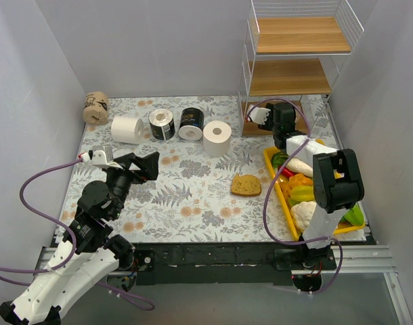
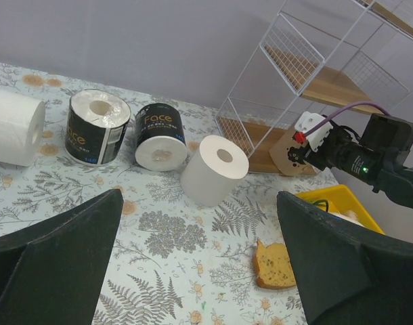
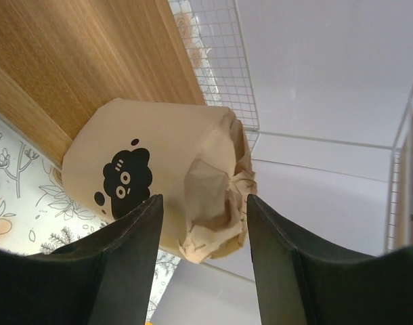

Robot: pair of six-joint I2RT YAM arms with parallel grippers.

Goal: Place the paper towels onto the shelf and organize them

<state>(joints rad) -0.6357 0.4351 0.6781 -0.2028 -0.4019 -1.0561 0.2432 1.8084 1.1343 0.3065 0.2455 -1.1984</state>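
At the counter's far right corner, the right gripper (image 3: 203, 203), part open and empty, was by 1 tan printed roll (image 3: 125, 169) resting on the lowest board of the shelf (image 3: 91, 61); the left gripper (image 2: 200, 196) gaped empty.

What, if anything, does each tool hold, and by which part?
The right tool holds nothing, its fingers parted around the tan roll's crumpled end; the left tool is open, holding nothing.

Lab rig: white enclosure walls (image 1: 159, 47), floral tabletop (image 1: 193, 196).
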